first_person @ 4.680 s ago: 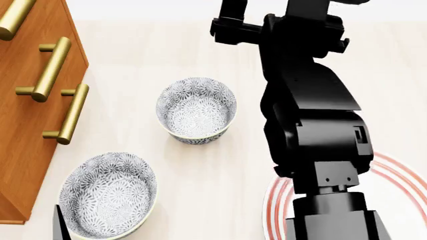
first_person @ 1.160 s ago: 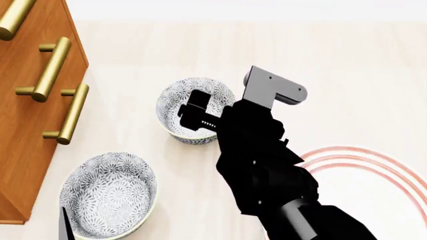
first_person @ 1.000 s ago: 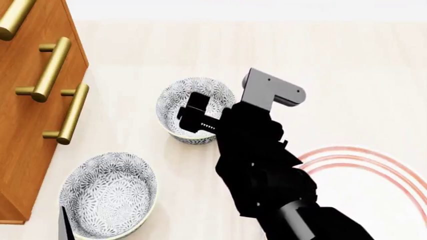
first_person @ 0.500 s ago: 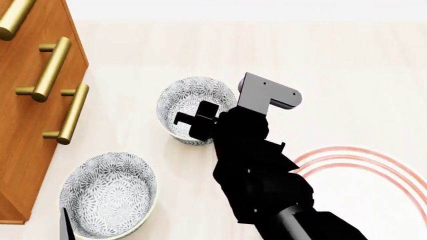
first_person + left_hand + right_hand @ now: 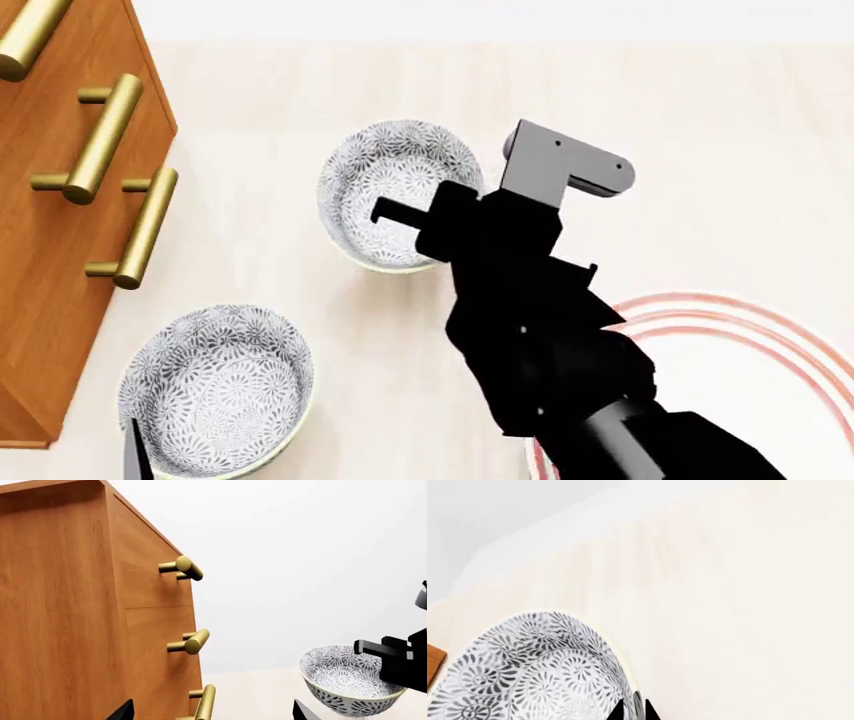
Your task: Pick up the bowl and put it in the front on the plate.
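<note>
Bowl (image 5: 395, 195) gripped at its rim by the right gripper (image 5: 430, 222), one finger inside and one outside the wall; in the left wrist view it appears raised off the table (image 5: 694, 130). Grasp and lift seem done; carrying to the plate (image 5: 747, 330) and setting down remain. Left gripper shows only its tips (image 5: 127, 711), spread apart and empty. Open tabletop lies between bowl and plate; a second bowl (image 5: 214, 385) and the cabinet (image 5: 54, 200) stand on the opposite side, away from that route.
</note>
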